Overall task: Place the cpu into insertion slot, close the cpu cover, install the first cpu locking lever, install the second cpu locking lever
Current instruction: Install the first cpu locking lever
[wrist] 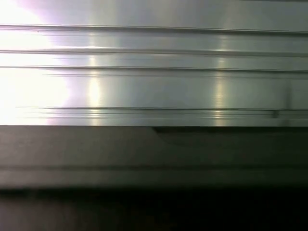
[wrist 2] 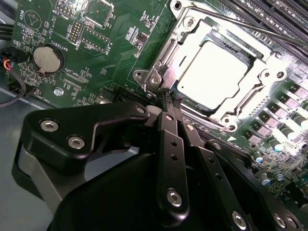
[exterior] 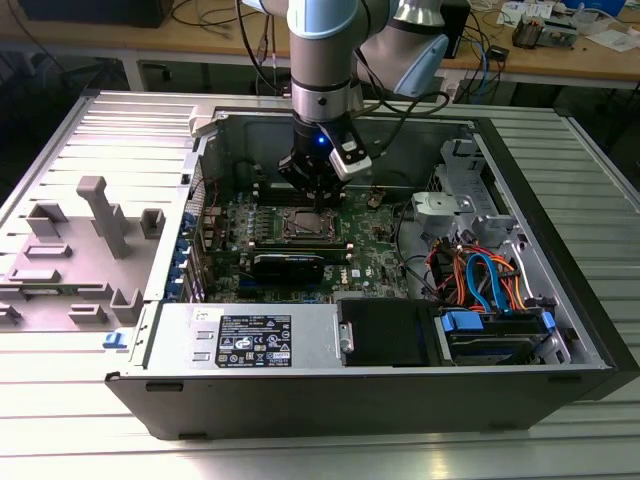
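Observation:
The cpu lies flat in the insertion slot on the green board, its pale metal face bright in the second wrist view. The cpu cover is down around it, so the chip shows through the square cut-out. A thin metal lever rod runs along the socket's far side. My gripper hangs just over the socket's corner with its black fingers pressed together and nothing between them. In the exterior view the gripper stands right behind the socket inside the open computer case.
A coin battery sits on the board beside the socket. A long black card lies in front of the socket. The power supply and drive bay with coloured cables fill the case's near side. Grey fixtures stand outside at the exterior view's left.

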{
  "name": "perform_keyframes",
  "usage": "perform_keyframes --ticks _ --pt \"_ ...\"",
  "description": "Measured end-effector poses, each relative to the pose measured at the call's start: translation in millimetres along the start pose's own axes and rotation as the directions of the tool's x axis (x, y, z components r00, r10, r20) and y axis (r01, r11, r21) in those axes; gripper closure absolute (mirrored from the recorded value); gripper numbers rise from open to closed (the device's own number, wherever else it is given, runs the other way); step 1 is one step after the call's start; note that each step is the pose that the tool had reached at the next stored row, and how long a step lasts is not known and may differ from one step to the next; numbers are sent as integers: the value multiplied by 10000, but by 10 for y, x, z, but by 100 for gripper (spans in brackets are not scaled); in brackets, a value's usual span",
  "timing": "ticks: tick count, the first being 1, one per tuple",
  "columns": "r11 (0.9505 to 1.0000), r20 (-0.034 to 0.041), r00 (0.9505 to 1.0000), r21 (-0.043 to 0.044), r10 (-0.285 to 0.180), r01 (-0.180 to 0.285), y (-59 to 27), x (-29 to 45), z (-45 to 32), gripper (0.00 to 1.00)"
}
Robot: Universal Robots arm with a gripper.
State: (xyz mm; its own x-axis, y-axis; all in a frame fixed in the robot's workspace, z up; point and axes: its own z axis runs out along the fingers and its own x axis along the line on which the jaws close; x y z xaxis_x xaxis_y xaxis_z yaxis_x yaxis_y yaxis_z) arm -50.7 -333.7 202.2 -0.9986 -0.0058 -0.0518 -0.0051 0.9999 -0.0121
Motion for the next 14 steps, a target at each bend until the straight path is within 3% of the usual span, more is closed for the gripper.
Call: perform_keyframes --ticks 7,14 --pt "10000 2 10000 -90 5 -5 1 0 2 89" --pt "10000 1 10000 -90 4 -4 0 -3 -49 89"
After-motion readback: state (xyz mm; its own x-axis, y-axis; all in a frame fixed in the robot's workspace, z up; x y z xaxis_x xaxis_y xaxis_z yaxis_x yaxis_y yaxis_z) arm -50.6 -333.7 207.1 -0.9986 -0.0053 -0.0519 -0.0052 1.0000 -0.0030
